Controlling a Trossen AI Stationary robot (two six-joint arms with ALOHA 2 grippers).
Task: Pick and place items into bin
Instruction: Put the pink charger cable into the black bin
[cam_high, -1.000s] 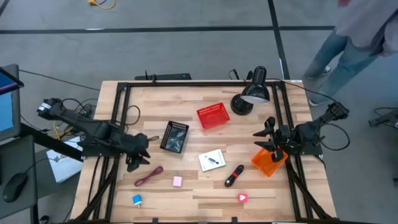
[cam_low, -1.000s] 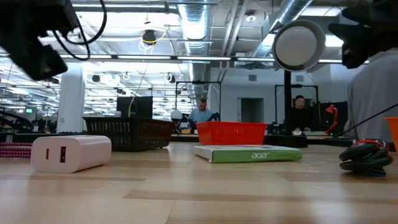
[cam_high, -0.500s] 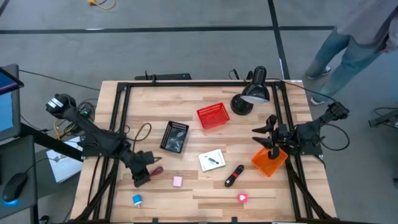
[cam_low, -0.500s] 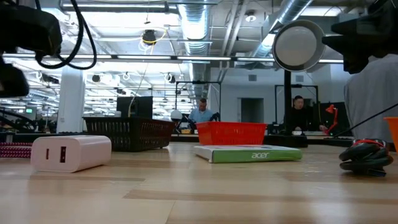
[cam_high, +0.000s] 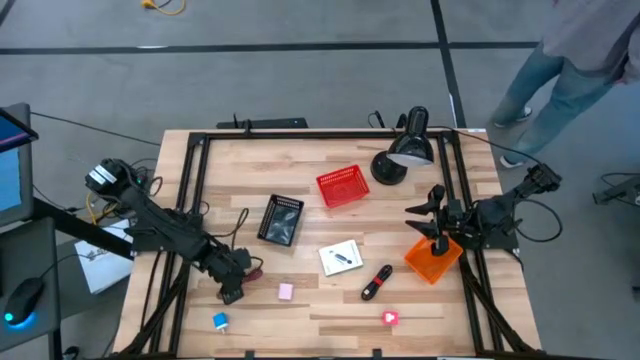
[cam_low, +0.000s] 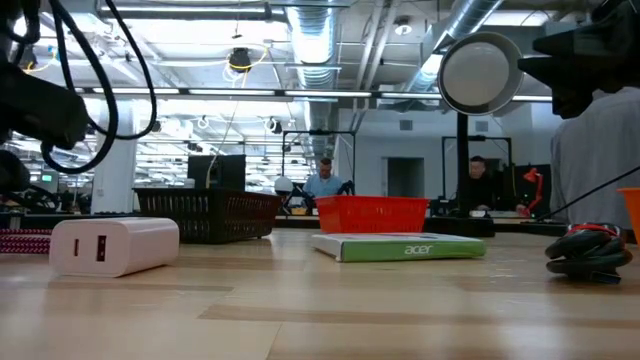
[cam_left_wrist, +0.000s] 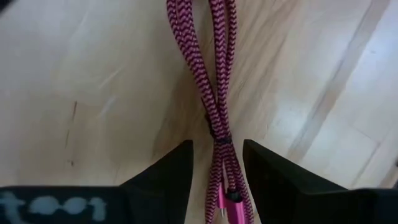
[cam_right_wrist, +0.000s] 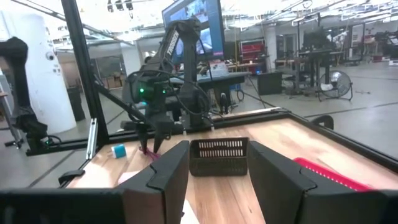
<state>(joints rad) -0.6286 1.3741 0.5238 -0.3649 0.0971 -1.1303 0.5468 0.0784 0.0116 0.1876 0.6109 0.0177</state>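
My left gripper (cam_high: 232, 292) is low over the near-left end of the maroon cord (cam_high: 252, 271). In the left wrist view it is open (cam_left_wrist: 217, 163), one finger on each side of the doubled cord (cam_left_wrist: 214, 93), which lies flat on the table. The pink block (cam_high: 286, 291), blue cube (cam_high: 220, 321), white card with its black piece (cam_high: 341, 257), coiled black cable with a red tie (cam_high: 376, 283) and red-pink piece (cam_high: 390, 318) also lie on the table. My right gripper (cam_high: 430, 215) waits open (cam_right_wrist: 217, 168) above the orange bin (cam_high: 432, 260) at the table's right edge.
A black mesh basket (cam_high: 281, 219) and a red basket (cam_high: 342, 186) stand mid-table. The black desk lamp (cam_high: 405, 150) is at the far right. A person (cam_high: 570, 60) stands beyond the table's far right corner. Bare wood shows along the near edge.
My left gripper has moved toward the table's near edge and a little right, and has come down over the near-left end of the maroon cord. The cord and the other items have stayed where they were.
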